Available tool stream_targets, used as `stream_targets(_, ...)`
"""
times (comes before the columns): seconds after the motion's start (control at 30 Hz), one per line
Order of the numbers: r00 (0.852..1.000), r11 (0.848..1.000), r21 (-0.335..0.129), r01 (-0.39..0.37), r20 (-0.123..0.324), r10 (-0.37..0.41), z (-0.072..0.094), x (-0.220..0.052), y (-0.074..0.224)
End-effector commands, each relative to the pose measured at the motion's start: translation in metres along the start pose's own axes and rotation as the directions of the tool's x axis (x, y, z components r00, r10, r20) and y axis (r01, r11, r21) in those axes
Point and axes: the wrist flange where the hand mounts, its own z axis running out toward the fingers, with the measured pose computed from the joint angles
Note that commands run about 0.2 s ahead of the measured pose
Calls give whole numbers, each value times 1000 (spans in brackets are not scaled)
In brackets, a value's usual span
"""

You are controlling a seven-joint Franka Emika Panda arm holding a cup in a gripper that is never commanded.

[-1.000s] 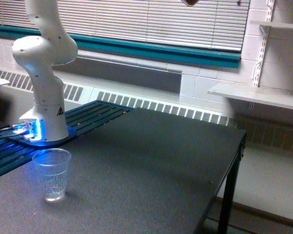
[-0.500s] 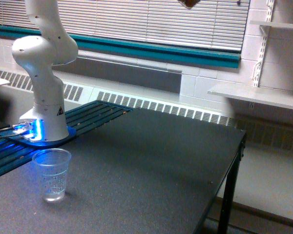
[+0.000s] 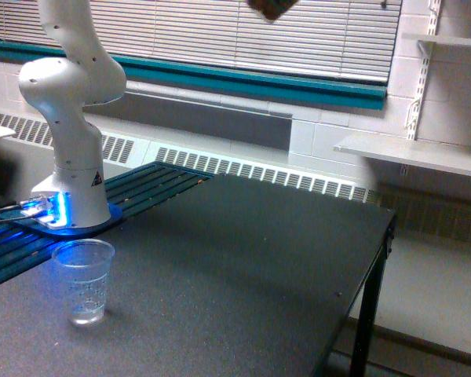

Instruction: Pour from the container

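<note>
At top edge, blurred container (image 3: 271, 8).

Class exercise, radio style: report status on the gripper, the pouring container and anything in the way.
Gripper: out of frame, only a dark blur at top edge. Container: partly visible as that blur. Small clear cup upright on the black table, nothing near it.

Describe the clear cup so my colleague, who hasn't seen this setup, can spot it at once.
Find the dark table, then the white robot base at its far corner on the exterior view's left. In front of that base stands the clear plastic cup, upright, tapered, tinted blue by the base's light, the only loose item on the tabletop.
</note>
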Motion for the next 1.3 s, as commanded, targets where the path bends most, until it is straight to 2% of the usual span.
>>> stream_targets(0.03,999,999,-29,46,-15,-47,-5,9,44)
stream_targets(0.5,994,989,-103,109,33,-106,2,-11,129)
stream_targets(0.6,992,984,-121,127,29,-125,1,-13,146)
stream_targets(0.9,985,976,-135,171,58,-164,8,-35,193)
stream_targets(1.3,968,961,-150,233,135,-214,16,-72,245)
